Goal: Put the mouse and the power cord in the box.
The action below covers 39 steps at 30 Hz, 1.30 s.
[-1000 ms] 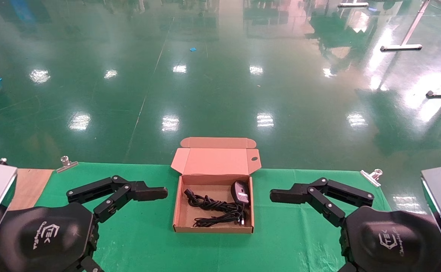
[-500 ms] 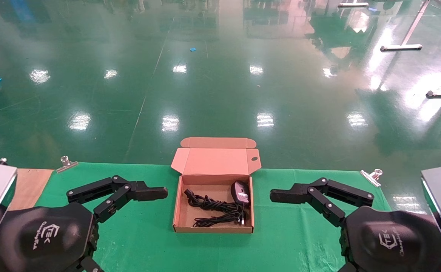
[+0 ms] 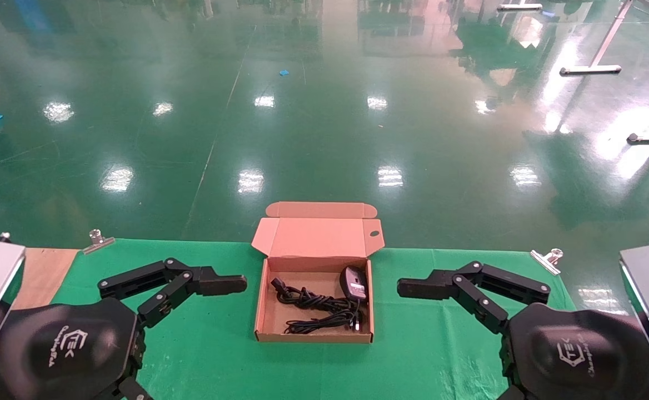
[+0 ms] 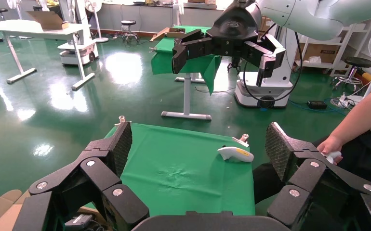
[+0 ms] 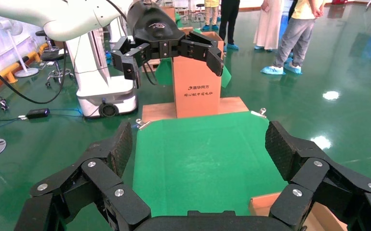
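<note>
The mouse (image 3: 354, 283) lies inside the box (image 3: 265, 316), against its right wall near the hinge, with the power cord (image 3: 314, 309) bundled loosely just beside it across the box floor — both task items look already packed. The box sits open at the middle of the green-covered counter (image 3: 213, 344), its lid (image 3: 318, 236) folded back and upright on the far side.

The left gripper (image 3: 230, 284) hovers just left of the box and the right gripper (image 3: 413, 288) just right of it, each apart from the cardboard. In both wrist views the jaws stand spread wide and released, holding nothing.

By my judgement the placing is finished, and what remains is only to hold clear. If anything more is done, it should be gentle: keep both arms off the thin walls so the box does not slide, and check that no loop of cord rides over the rim — none appears to from the head view.
</note>
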Motion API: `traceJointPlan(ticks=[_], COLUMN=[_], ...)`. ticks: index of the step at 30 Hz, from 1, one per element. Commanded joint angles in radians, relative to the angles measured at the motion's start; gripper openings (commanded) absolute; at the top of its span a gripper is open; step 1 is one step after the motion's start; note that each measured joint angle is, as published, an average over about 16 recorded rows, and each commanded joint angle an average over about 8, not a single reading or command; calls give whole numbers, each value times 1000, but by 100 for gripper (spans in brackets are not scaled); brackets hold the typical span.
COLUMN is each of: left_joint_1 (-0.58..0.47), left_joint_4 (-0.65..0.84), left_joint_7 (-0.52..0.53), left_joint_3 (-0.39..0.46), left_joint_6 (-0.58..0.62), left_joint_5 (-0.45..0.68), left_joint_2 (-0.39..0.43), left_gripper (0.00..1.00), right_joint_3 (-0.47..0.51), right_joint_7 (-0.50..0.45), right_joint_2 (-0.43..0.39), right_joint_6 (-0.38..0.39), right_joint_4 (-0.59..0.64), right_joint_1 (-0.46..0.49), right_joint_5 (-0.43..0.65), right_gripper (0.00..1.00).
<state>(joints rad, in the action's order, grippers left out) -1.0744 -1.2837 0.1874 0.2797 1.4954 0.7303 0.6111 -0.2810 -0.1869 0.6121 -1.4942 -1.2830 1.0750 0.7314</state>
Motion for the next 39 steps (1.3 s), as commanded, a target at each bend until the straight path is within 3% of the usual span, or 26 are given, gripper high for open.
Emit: traceJointPlan(ticks=[1, 39], left_joint_1=[0, 0], left_joint_4=[0, 0], left_joint_7=[0, 0], left_joint_3=[0, 0], left_joint_6=[0, 0], left_joint_5=[0, 0], left_joint_2=[0, 0], left_gripper=[100, 100], right_joint_3=[0, 0], right_joint_7=[0, 0], right_joint_2=[0, 0], right_joint_6=[0, 0], right_joint_4=[0, 0], right_joint_1=[0, 0], right_joint_5=[0, 0], right_gripper=[100, 100])
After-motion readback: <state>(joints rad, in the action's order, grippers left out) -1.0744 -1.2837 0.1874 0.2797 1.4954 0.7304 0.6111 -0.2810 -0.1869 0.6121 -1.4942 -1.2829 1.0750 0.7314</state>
